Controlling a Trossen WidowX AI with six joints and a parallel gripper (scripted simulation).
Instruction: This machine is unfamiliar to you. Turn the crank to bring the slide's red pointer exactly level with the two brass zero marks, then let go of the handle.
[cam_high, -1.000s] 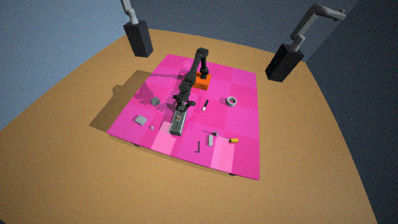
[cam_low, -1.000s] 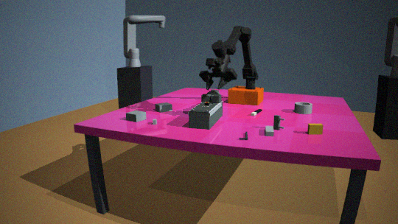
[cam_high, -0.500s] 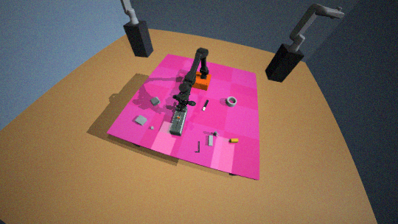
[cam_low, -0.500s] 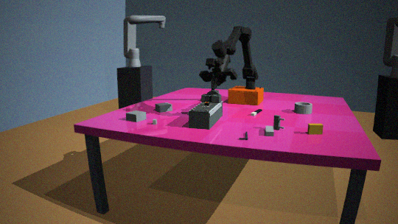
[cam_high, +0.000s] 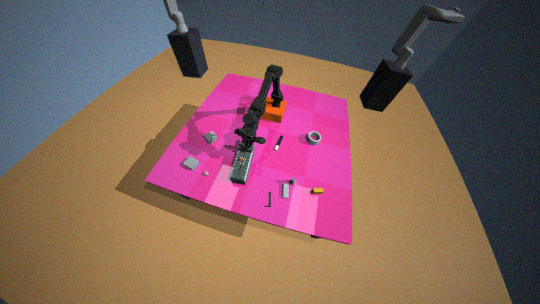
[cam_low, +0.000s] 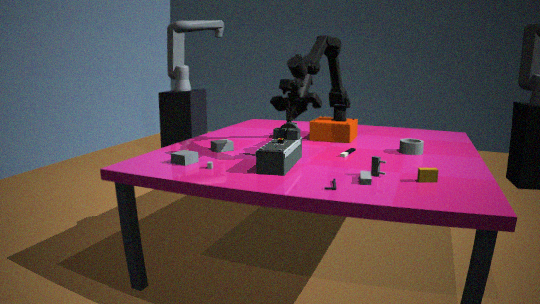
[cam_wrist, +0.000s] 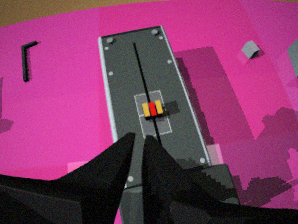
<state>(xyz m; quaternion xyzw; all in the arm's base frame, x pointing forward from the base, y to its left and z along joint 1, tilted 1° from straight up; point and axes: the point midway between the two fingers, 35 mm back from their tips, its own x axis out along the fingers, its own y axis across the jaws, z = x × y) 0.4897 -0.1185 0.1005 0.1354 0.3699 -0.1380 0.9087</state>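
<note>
One gripper (cam_high: 246, 147) (cam_low: 289, 121) (cam_wrist: 139, 140), pinched nearly shut on nothing we can see, is above the machine (cam_high: 239, 173) (cam_low: 270, 163) (cam_wrist: 125, 65). Brushing its crank could shift our red pointer (cam_wrist: 152, 108).

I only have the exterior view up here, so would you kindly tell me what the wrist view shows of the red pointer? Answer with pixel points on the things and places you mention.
Observer: The red pointer (cam_wrist: 152, 108) sits between two brass marks (cam_wrist: 145, 109) (cam_wrist: 159, 106), and by eye it looks about level with them.

Operator: Thank you. How do the gripper's fingertips stand from there?

Observer: In the wrist view the gripper (cam_wrist: 139, 140) (cam_low: 288, 119) has its two tips close together, with a narrow gap between them.

Operator: And is there anything around the pointer on the machine's top?

Observer: Yes, a pale rectangular outline (cam_wrist: 168, 123) surrounds the pointer and the marks.
</note>
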